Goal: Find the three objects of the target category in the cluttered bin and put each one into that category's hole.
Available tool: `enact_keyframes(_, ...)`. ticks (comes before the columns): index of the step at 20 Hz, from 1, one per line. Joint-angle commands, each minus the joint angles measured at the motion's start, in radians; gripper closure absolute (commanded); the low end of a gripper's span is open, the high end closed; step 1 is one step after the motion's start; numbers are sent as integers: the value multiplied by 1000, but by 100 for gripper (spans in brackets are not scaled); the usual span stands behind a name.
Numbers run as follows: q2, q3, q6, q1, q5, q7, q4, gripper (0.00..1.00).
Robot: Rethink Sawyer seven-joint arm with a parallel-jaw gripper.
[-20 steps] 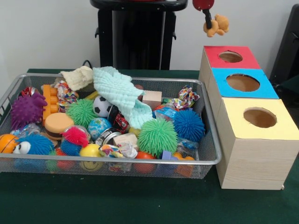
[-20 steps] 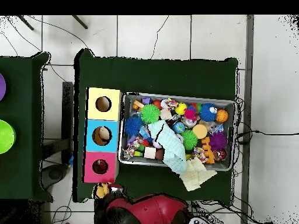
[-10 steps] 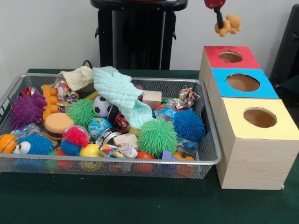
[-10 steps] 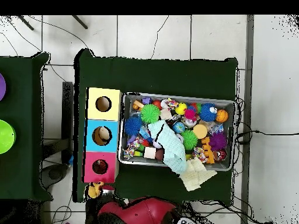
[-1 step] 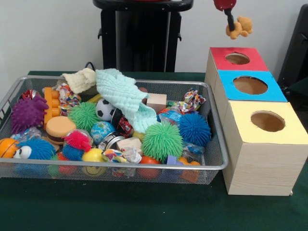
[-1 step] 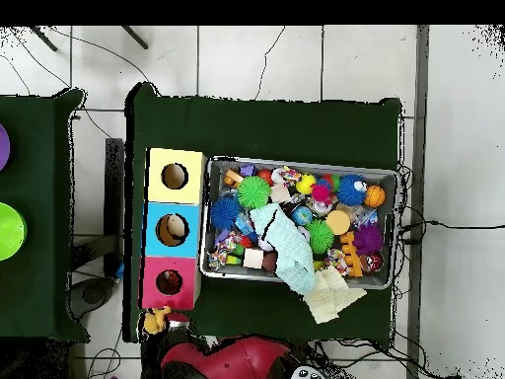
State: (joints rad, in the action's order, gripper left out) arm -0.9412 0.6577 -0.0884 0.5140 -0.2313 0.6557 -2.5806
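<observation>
My gripper (image 5: 231, 23) hangs at the top of the front view, shut on a small orange plush toy (image 5: 239, 27). The toy dangles above the far edge of the red-topped box (image 5: 238, 58), a little behind its round hole (image 5: 237, 58). In the overhead view the plush toy (image 6: 155, 320) sits just off the red box's (image 6: 168, 283) end, beside the red arm (image 6: 232, 357). The wire mesh bin (image 5: 215, 159) holds several spiky balls, a soccer ball (image 5: 105, 109), wooden blocks and cloths.
A blue-topped box (image 5: 250, 85) and a yellow-topped box (image 5: 267, 121) stand in a row with the red one, right of the bin. A pale green cloth (image 5: 124, 96) drapes over the bin's middle. A cream cloth (image 5: 80, 79) hangs on its far rim.
My gripper has carried the plush toy to the right in the front view, from left of the red box's hole to above its far edge.
</observation>
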Motion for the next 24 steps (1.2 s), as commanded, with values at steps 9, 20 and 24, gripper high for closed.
enact_keyframes(9, 54, -79, -128, 26, -12, 271, 130, 100)
enact_keyframes(20, 88, -125, -263, -11, -17, 281, 132, 100)
enact_keyframes(24, 106, -128, -280, -10, -21, 274, 135, 100)
